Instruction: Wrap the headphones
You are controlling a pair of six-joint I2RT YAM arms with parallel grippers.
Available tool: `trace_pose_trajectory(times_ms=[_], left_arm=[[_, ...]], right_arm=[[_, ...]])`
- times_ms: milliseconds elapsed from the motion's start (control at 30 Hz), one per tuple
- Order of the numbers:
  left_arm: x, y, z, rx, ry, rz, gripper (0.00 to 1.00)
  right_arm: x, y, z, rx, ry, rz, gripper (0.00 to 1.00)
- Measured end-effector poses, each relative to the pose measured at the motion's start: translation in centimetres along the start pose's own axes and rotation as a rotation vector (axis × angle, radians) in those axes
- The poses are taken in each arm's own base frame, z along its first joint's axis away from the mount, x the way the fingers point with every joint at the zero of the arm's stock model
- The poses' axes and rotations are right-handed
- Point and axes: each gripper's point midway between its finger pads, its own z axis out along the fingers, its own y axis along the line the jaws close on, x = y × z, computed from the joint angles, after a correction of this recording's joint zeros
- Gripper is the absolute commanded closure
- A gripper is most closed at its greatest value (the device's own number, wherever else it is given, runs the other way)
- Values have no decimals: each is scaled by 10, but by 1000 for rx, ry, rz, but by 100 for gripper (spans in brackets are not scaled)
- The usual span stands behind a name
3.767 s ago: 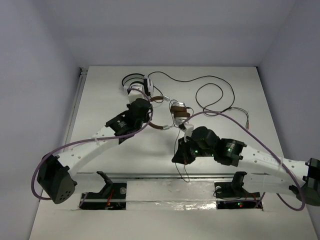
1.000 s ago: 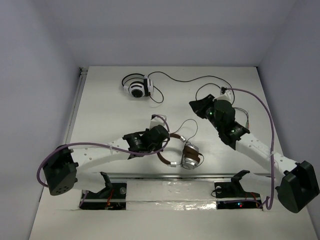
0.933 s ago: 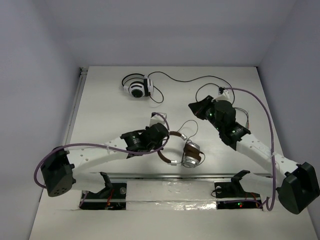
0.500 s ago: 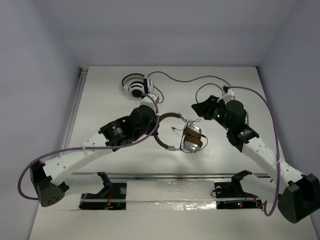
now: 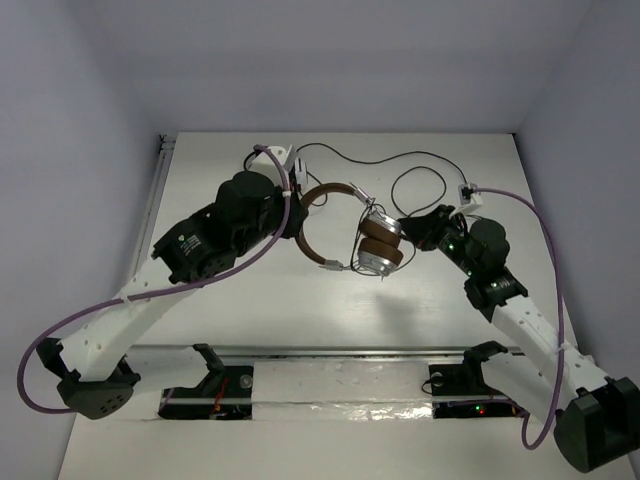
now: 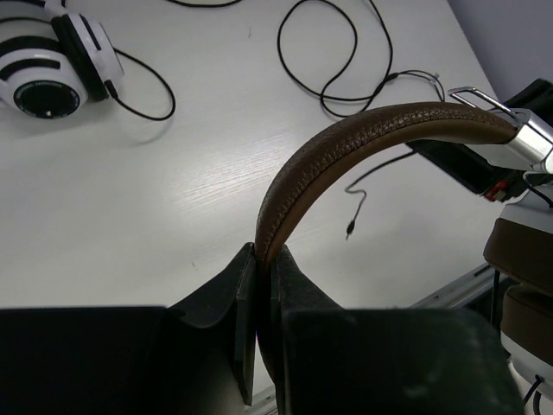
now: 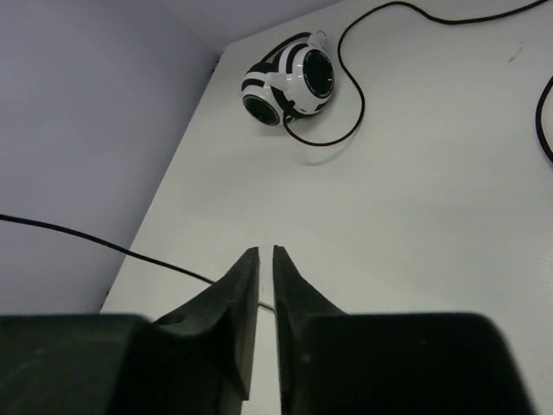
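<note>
The headphones have a brown headband and brown-and-silver ear cups. They hang in the air over the middle of the table. My left gripper is shut on the headband, pinching its middle between the fingertips. The ear cups show at the right edge of the left wrist view. My right gripper sits just right of the ear cups. Its jaws are almost together, and the thin dark cable runs in from the left and passes between them.
White-and-black headphones with a black cable lie at the back left of the table and also show in the left wrist view. Cable loops lie on the table behind the right gripper. A metal rail runs along the near edge.
My left gripper has lifted the headphones by the headband and carried them back and to the right. My right gripper has moved back and to the right, up beside the ear cups.
</note>
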Motion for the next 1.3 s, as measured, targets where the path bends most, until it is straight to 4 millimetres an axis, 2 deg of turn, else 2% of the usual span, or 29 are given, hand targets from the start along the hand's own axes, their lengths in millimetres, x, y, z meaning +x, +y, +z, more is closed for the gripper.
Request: trace_pose_trajectory(times_ms=[33,67,100,233,500,600,800,1133,1233,1300], left_arm=[[-5,-2,-2,8,-10,2,100],[-9,-3,-4,14,-17,5,100],[-12,-4,-6,18,-22,8,100],[-16,-7,-5,25,-22,20,100],[-18,-9,3,20,5,37,100],[-23,-10,-1,29,-4,36,100],[-33,-16,-7,55,-25,35,100],[-39,-23,-10,84,-30,36,100],[-38,-23,-10,87,-28,39,100],[-38,-23,-10,86,-27,39,100]], right_arm=[[2,2,-4,-16,-5,0,72],[4,3,-7,-30,-8,-2,58],[7,6,-12,-53,-8,-11,54],[12,19,-21,-137,-11,-49,47],[33,38,-20,-298,87,-66,42],[42,41,-17,-346,131,-66,41],[55,34,-9,-347,182,-50,40],[53,28,0,-322,180,-56,41],[61,25,3,-315,210,-43,44],[68,24,4,-318,234,-35,54]])
